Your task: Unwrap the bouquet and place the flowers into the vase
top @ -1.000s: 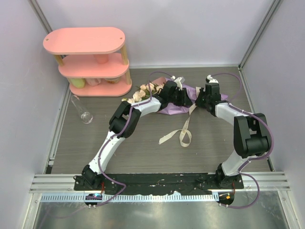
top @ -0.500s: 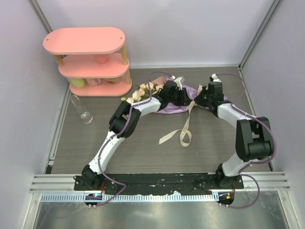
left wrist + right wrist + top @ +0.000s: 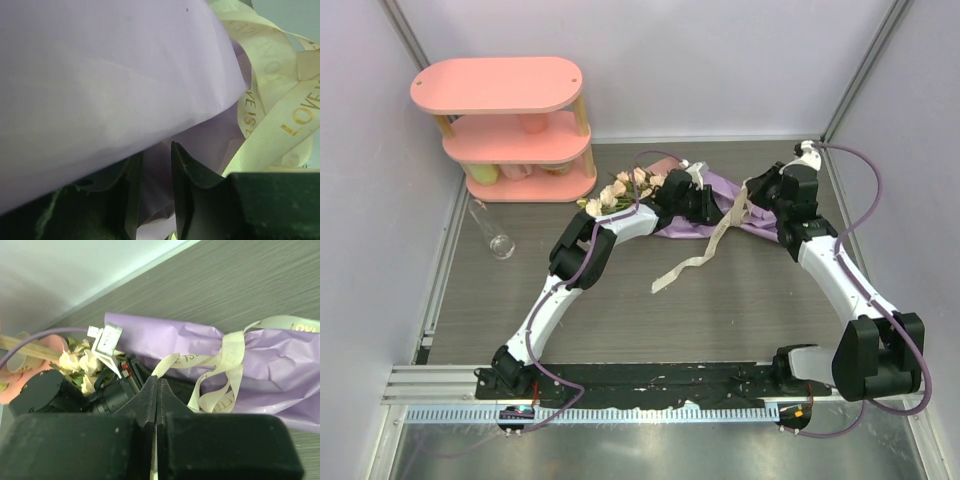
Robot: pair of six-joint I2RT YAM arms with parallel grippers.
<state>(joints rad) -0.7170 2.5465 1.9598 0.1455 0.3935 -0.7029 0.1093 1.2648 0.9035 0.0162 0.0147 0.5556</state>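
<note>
The bouquet (image 3: 722,186) lies on the table at the back, its lilac paper (image 3: 110,80) filling the left wrist view. The flowers (image 3: 620,190), cream and pale pink roses, poke out of its left end. My left gripper (image 3: 710,205) is part open at a fold of the wrapping paper, which sits between its fingers (image 3: 187,175). To the right, my right gripper (image 3: 760,193) is shut on the cream ribbon (image 3: 220,360), which rises taut from the wrap into its jaws. The ribbon's free tail (image 3: 692,262) trails forward over the table. The clear glass vase (image 3: 501,241) stands far left.
A pink three-tier shelf (image 3: 510,90) with cups stands at the back left, behind the vase. Pale walls close in the table on the left, back and right. The left arm's purple cable (image 3: 45,337) runs over the flowers.
The right gripper closed on the ribbon and swung right and back, pulling it. The ribbon's loop lifted off the table and stretched out. The left gripper stayed still.
</note>
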